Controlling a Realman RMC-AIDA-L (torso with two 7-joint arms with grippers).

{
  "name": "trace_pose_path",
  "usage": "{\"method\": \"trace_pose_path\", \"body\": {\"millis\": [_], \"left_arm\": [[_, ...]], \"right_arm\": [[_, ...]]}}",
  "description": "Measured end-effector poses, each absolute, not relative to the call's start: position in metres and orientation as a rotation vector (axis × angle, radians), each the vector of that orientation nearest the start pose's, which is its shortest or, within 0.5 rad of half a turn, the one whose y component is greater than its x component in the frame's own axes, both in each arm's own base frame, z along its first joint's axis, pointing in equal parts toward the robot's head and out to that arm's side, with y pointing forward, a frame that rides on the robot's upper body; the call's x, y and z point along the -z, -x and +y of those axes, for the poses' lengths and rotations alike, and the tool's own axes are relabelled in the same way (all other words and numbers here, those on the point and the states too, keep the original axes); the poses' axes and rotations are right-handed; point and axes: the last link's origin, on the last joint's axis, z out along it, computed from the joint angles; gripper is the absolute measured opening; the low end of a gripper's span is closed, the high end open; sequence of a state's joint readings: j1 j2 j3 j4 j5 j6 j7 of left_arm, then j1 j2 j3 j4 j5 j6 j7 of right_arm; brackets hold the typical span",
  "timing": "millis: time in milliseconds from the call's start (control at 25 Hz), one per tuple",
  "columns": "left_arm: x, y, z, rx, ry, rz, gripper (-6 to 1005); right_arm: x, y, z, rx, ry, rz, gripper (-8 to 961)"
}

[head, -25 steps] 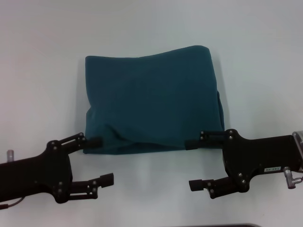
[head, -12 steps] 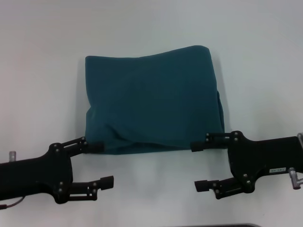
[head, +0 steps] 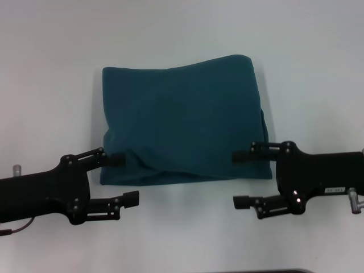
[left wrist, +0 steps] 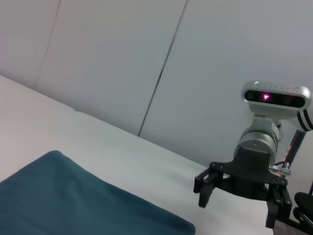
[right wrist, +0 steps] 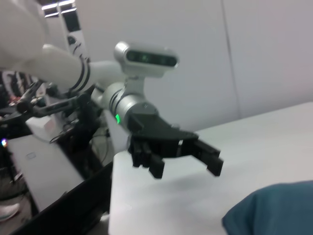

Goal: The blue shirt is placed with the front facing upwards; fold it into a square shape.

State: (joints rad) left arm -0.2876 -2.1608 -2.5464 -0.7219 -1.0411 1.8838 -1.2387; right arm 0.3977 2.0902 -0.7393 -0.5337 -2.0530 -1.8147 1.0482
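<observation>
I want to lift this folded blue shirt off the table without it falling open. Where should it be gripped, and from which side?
Probably by the two near corners of the blue shirt, coming in low from the robot's side. The layered near edge lies flat there, and the open left tool and open right tool flank those corners. Pinching all layers together should keep the fold closed.

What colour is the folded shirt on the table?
Dark teal-blue, plain; the blue shirt shows best in the head view.

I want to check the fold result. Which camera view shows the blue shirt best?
The head view: it shows the whole blue shirt folded into a rough rectangle on the table, between both open grippers. The left wrist view shows two corners, the right wrist view one.
</observation>
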Motion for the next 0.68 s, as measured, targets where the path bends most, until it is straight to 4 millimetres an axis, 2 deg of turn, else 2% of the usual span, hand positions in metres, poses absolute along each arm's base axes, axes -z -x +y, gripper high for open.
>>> {"method": "trace_pose_path", "body": {"millis": [680], "left_arm": [[0.0126,0.2906,0.2245,0.911,2.828,-0.658,896]], "right_arm": [[0.0279,-0.2813,0.2424,-0.883,2.959,0.395,880]]}}
